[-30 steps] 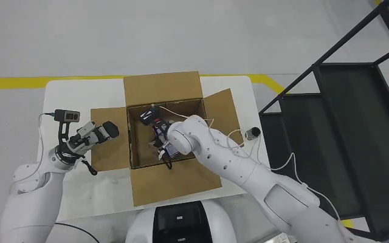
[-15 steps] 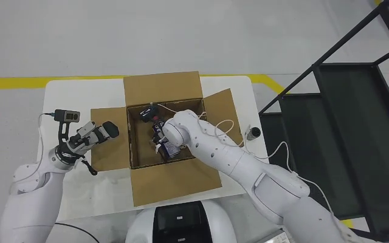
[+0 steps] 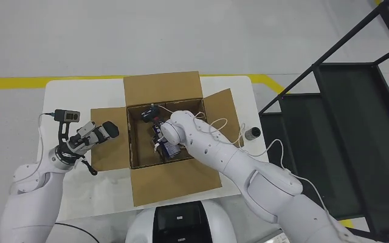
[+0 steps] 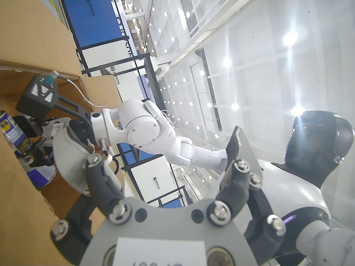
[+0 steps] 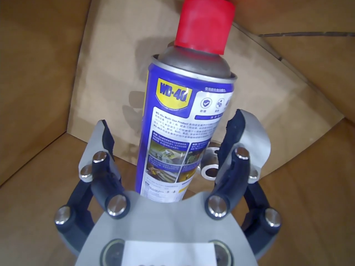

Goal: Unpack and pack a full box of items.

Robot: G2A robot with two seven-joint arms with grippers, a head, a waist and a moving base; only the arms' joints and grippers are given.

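The open cardboard box sits in the middle of the white table with all four flaps folded outward. The right arm reaches down inside it. There the right gripper straddles a blue spray can with a red cap. Its jaws are spread apart, one on each side of the can's body. One finger stands clear of the label, and the other is just beside it. The can sits deep in the box, against bare cardboard walls and floor, though I can't tell whether it stands upright or leans. A small silver metal piece with a hole lies on the box floor just beside the can. The left gripper hangs outside the box, over the left-hand flap. Its jaws are wide apart with nothing between them.
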